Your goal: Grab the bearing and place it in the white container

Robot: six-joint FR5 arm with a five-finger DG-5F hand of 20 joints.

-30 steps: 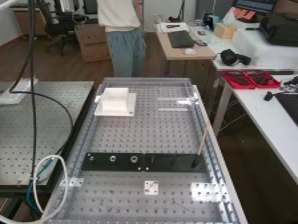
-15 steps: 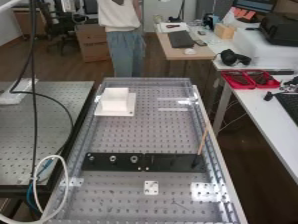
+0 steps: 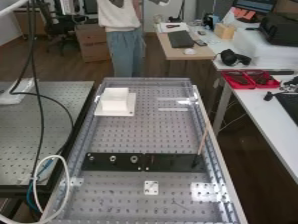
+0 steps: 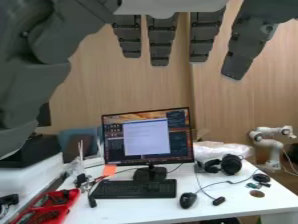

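In the wrist view the hand (image 4: 161,42) hangs with straight, spread fingers and nothing between them, well away from the bench. On the left part of the black fixture strip in the high view sit small metallic ring-shaped parts: one bearing (image 3: 134,159), another ring (image 3: 113,159) beside it and a smaller piece (image 3: 92,158) at the strip's left end. The white container (image 3: 115,101) stands on a white base at the far left of the perforated bench, apart from the strip.
The perforated bench (image 3: 126,135) has raised side rails. A thin wooden stick (image 3: 203,141) leans up from the strip's right end. A small white plate (image 3: 151,188) lies nearer. Black cables (image 3: 41,115) hang at the left. The wrist view faces a desk with a monitor (image 4: 148,137).
The hanging black cable at the left of the high view has swung slightly to the right. The rings and the white container have not moved.
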